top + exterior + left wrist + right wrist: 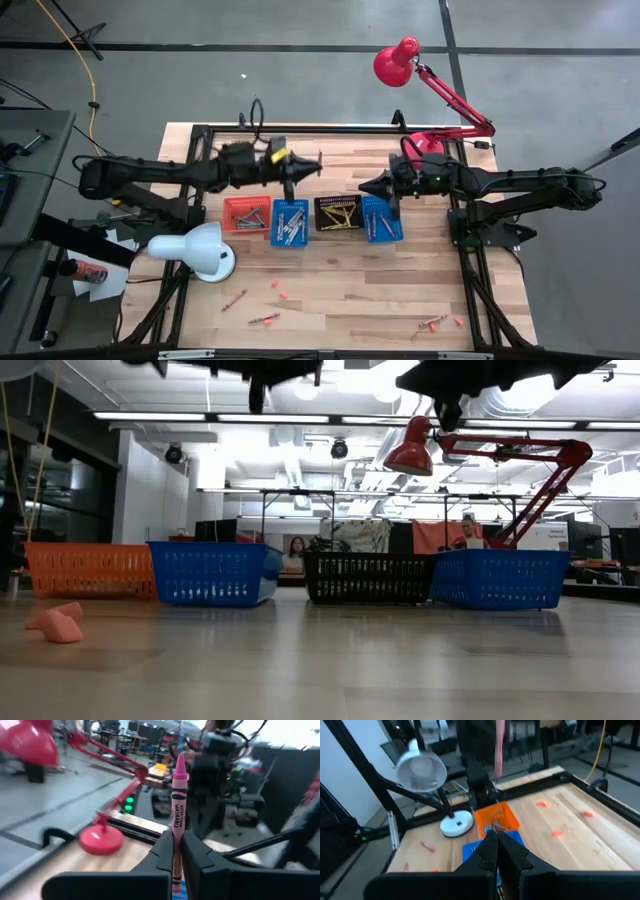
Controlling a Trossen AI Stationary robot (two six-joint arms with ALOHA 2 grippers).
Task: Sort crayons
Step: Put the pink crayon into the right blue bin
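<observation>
While the left gripper [177, 851] hangs above the basket row near the table's [340, 290] far edge, its fingers pinch a pink crayon [178, 795] standing upright. Opposite it, the right gripper [497, 851] is clenched on nothing. Crayons fill the orange basket [245, 213], two blue baskets [289, 221] and the black basket [339, 212]; loose crayons [265, 318] lie along the near edge.

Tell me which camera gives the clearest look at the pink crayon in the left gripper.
The left wrist view: the pink crayon fills the frame, clamped upright. The right wrist view catches it blurred and cut off by the top edge. The high and low views don't show it clearly.
</observation>
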